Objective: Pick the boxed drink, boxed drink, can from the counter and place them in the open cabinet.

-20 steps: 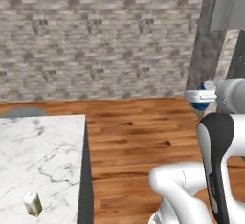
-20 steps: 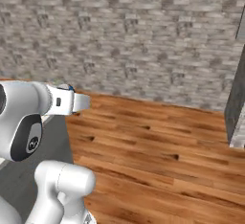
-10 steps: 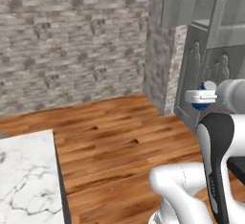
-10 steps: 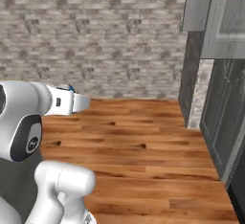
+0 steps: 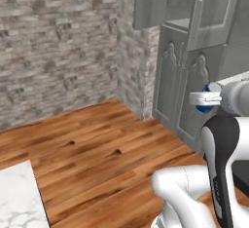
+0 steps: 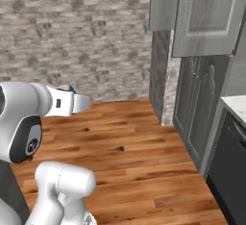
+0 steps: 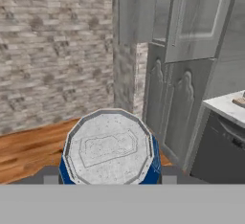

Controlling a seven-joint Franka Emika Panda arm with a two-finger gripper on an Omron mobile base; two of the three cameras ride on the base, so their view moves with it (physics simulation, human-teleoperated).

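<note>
My gripper point(image 7: 109, 176) is shut on the blue can point(image 7: 109, 146), whose silver top faces the hand camera between the two dark fingers. From the left base the can point(image 5: 206, 99) shows as a blue patch at the hand, in front of the open cabinet point(image 5: 190, 71). From the right base a sliver of the can point(image 6: 70, 89) peeks over the white hand. The grey cabinet point(image 7: 168, 86) has a shelf niche above two ornate doors. A corner of the marble counter point(image 5: 17, 198) lies at lower left. The boxed drinks are out of view.
A grey stone-brick wall point(image 5: 58, 42) runs along the back, with wooden floor point(image 6: 125, 147) in front of it. Right of the cabinet stands a dark appliance point(image 6: 230, 171) under a pale countertop point(image 7: 227, 106). An upper cabinet door point(image 6: 206, 17) hangs open.
The whole picture has shifted, so the base has turned. The cabinet has come into view and closer, and the marble counter has slid off to the left. The can stays in the gripper.
</note>
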